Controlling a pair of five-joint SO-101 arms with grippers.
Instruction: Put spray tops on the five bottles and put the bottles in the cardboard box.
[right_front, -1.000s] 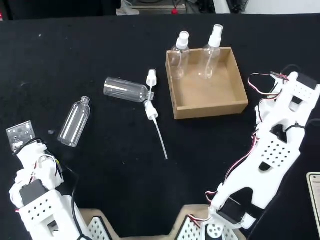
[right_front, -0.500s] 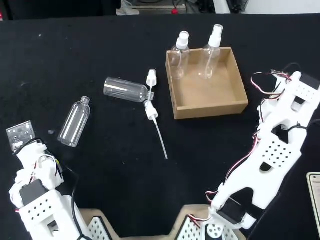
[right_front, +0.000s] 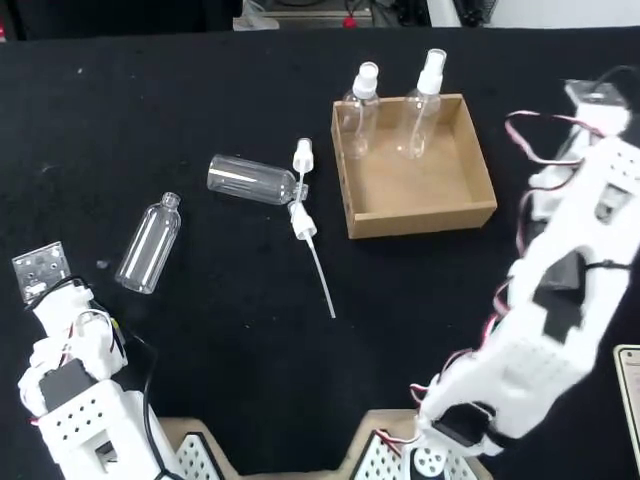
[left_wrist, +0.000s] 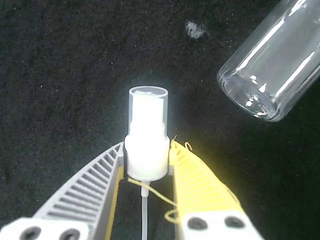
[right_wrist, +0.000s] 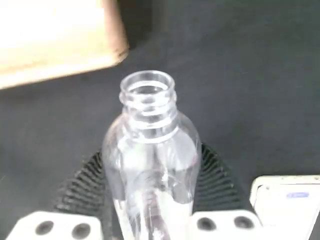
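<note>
My left gripper (left_wrist: 146, 150) is shut on a white spray top (left_wrist: 146, 135) just above the black table, with the base of a lying clear bottle (left_wrist: 272, 75) close by. That bottle (right_front: 150, 243) lies beyond the left arm (right_front: 70, 380). My right gripper (right_wrist: 150, 157) is shut on an open-necked clear bottle (right_wrist: 150, 150), held up near a corner of the cardboard box (right_wrist: 60, 35). The right arm (right_front: 570, 260) stands raised beside the box (right_front: 420, 215), which holds two capped bottles (right_front: 360, 110). Another capless bottle (right_front: 250, 180) lies left of the box, beside two loose spray tops (right_front: 302, 222).
A long dip tube (right_front: 322, 275) runs from one loose spray top toward the table's middle. A small metal bracket (right_front: 40, 265) is fixed on the left arm. A pale flat object (right_front: 628, 375) sits at the table's right edge.
The right arm has risen and swung toward the far side of the table, beside the box. The left arm and the things on the table have not moved.
</note>
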